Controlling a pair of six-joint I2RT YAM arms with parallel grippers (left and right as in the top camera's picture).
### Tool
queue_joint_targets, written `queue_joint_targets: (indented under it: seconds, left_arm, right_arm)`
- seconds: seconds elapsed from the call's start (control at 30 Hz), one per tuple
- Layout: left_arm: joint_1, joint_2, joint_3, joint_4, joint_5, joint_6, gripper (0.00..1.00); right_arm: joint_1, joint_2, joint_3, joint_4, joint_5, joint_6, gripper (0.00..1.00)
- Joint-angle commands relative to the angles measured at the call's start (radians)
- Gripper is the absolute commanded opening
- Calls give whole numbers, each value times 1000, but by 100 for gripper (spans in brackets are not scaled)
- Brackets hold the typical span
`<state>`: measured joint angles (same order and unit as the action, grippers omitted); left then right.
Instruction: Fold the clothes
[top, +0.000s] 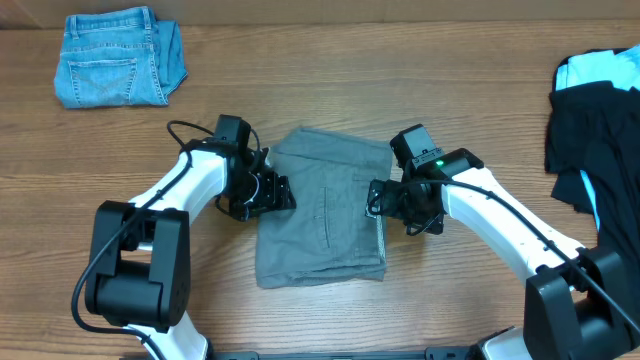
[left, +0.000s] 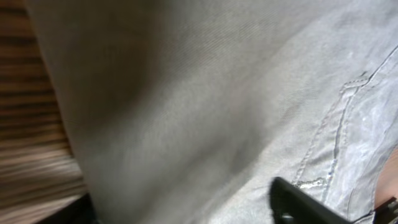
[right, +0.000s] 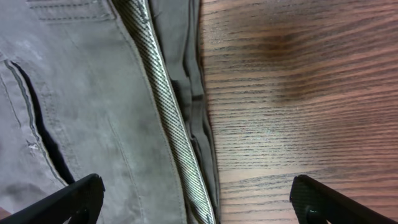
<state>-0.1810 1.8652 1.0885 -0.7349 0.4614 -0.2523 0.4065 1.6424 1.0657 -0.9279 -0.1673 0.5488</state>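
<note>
One grey garment, the clothes (top: 320, 210), lies at frame centre on the table (top: 450, 100). Two grippers flank it. The left gripper (top: 283, 191) is at its left edge, and it does not yet grip the cloth. The right gripper (top: 376, 197) is at its right edge, spread wide and empty. Farther up are one pair of jeans (top: 115, 58) at upper left, and one black garment (top: 590, 150) and one light-blue garment (top: 600, 68) at the right edge.

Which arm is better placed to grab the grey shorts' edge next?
Probably the left. The right fingers stand open astride the stacked right edge of the grey shorts, one over cloth, one over the table. The left fingers sit close over blurred cloth, both showing, and are already closing.
</note>
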Motion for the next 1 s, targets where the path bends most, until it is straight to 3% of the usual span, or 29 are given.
queue_joint_targets:
  seconds: [0.0, 0.1, 0.23, 0.27, 0.3, 0.63, 0.97]
  left_arm:
    - [-22, 61, -41, 7, -2, 21, 63]
    - [-22, 61, -40, 11, -41, 21, 47]
    - [-11, 61, -14, 24, -89, 21, 35]
    - [5, 61, 40, -3, -131, 21, 13]
    - [12, 61, 64, -17, -146, 21, 5]
    - [107, 61, 365, -108, -327, 80, 4]
    - [202, 66, 435, 111, -497, 100, 4]
  right_arm:
    - [-4, -22, 20, 3, 10, -6, 100]
    - [-3, -22, 20, -4, 10, -6, 100]
    - [-3, -22, 20, -19, 12, -6, 100]
    - [-3, -22, 20, -28, 22, -6, 100]
    - [-4, -22, 20, -31, 26, -6, 100]
    - [-3, -22, 20, -31, 29, -6, 100]
    - [-3, -22, 20, -45, 29, -6, 100]
